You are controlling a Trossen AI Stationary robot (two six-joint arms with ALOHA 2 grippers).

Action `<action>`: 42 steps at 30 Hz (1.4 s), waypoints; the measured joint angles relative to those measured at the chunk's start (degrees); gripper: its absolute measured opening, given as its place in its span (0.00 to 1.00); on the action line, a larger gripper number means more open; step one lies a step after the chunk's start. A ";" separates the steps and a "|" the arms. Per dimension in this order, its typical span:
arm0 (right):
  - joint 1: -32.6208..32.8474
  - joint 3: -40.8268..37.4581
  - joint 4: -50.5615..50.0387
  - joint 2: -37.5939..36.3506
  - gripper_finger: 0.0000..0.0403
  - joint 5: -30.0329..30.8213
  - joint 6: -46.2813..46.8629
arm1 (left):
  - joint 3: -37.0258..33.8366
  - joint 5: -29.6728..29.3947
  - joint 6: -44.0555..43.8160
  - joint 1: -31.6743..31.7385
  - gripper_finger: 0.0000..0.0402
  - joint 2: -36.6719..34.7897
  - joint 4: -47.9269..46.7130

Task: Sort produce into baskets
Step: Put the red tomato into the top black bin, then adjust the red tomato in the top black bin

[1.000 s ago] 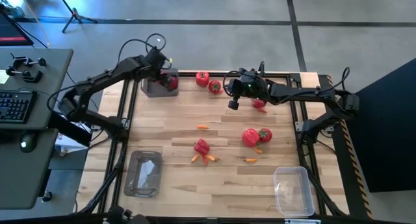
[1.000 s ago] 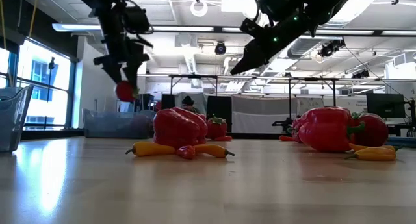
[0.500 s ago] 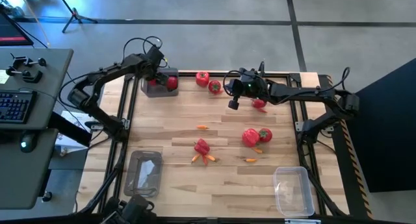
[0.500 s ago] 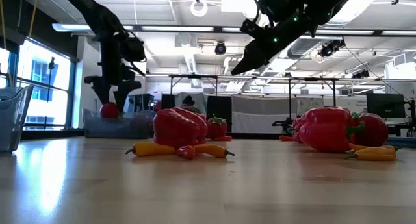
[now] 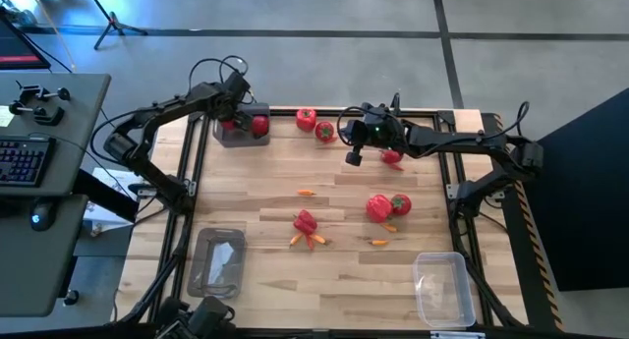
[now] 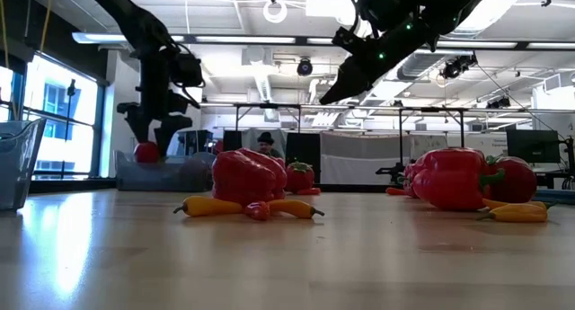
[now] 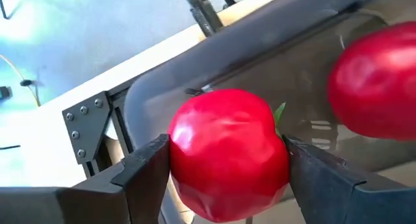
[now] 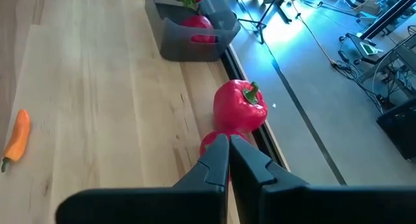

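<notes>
My left gripper [image 5: 242,116] is down in the clear tub [image 5: 228,135] at the table's far left corner, opening around a round red fruit [image 7: 227,152]. A second red fruit [image 7: 377,81] lies in that tub beside it. In the low view the fruit between my fingers shows just above the tub's wall [image 6: 166,172]. My right gripper [image 5: 352,158] is shut and empty, held above the table near the far edge. Two red fruits with green tops [image 5: 306,118] [image 5: 324,132] lie to its left, and they also show in the right wrist view [image 8: 240,106]. My left gripper has the round red fruit between its two fingers, the fruit nearly filling the gap. The fingers come from above, slanting down into the tub. I cannot tell whether the fruit rests on the tub's floor.
Red bell peppers lie mid-table [image 5: 306,221] and to the right [image 5: 378,206] [image 5: 400,203], with small orange pieces [image 5: 307,193] [image 5: 379,243] around them. Another red piece [image 5: 392,158] lies under the right arm. Two more clear tubs stand at the near left [image 5: 218,260] and near right [image 5: 442,285].
My left gripper has gone down into the far left tub with the round red fruit, which was above the tub's rim a second ago and is now level with it. It has begun to open around the fruit.
</notes>
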 joint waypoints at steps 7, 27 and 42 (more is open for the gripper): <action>0.00 0.00 -0.93 0.02 0.00 0.00 -0.03 | 0.00 4.40 0.95 -0.14 0.67 0.00 -0.74; 0.00 0.00 -1.18 0.02 0.00 0.01 -0.61 | 0.00 1.44 3.79 0.68 0.75 0.00 -0.33; 0.00 0.00 -1.18 0.02 0.00 0.05 -0.55 | 0.00 1.05 8.31 -0.31 0.69 -1.45 5.61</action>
